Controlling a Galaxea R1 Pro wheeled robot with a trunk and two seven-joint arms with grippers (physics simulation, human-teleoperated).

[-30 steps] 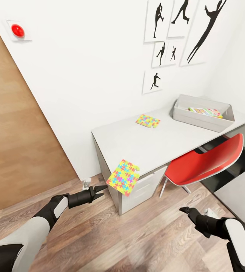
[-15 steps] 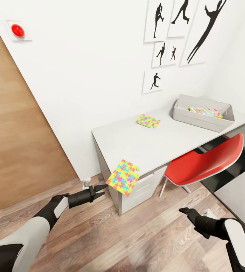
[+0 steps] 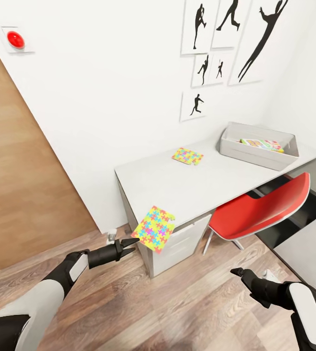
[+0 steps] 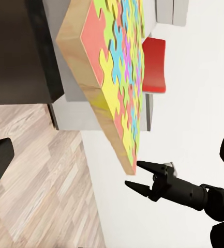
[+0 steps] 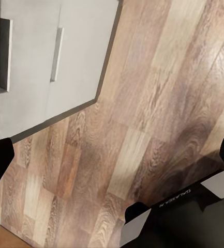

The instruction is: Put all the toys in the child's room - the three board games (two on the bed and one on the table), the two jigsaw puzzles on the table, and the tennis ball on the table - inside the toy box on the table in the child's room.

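Progress looks partial: a flat printed cardboard board game (image 3: pixel 262 143) already lies in the light grey plastic toy box (image 3: pixel 257 146) on the pale grey table (image 3: pixel 196 183), where one thin multicoloured jigsaw puzzle square (image 3: pixel 187 156) waits. The left gripper (image 3: pixel 129 243), low beside the desk's corner, is open and empty beside a second jigsaw puzzle square (image 3: pixel 153 229); the right gripper (image 3: pixel 237 272) hangs parted and empty over the wood-plank floor (image 3: pixel 177 302).

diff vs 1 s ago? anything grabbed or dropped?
Only the view shifted: the camera moved, so the table, toy box and wall prints slid slightly left in frame. Nothing was grabbed or dropped. The near jigsaw puzzle stays tilted off the table corner by the left gripper. The far puzzle stays on the table, and the right gripper stays low.
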